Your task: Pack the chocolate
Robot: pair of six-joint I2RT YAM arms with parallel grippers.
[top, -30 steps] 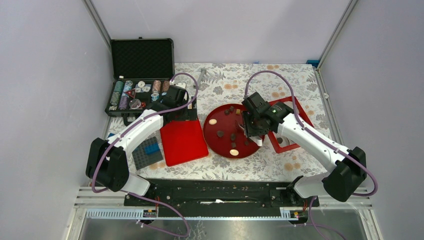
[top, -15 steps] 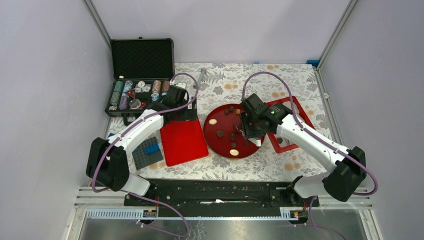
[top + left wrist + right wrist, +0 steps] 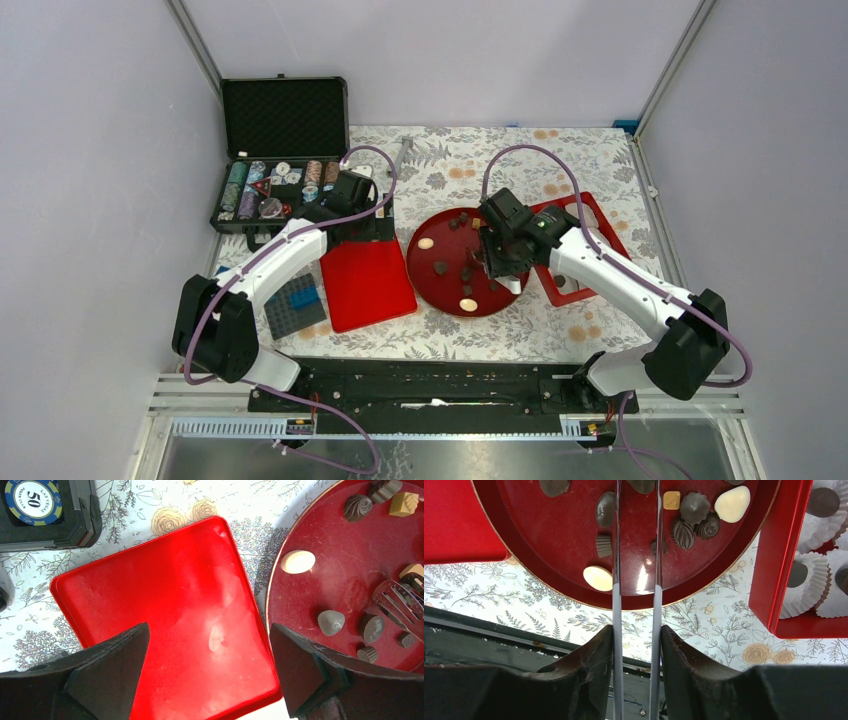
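- we log the right gripper (image 3: 636, 635) nudged toward 9 o'clock over the red plate (image 3: 549, 540), clenched on metal tongs (image 3: 616, 580)
- left gripper (image 3: 210, 645) unmoved, fingers spread above the red lid (image 3: 165, 595)
- chocolate (image 3: 694, 507) scattered on the plate
- tong tips cut off at 12 o'clock in the right wrist view

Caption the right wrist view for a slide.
Right gripper holds tongs over chocolates on a round red plate, beside a box of paper cups.

Glossy red plate (image 3: 564, 535) (tongs (image 3: 616, 605) shiny metal)
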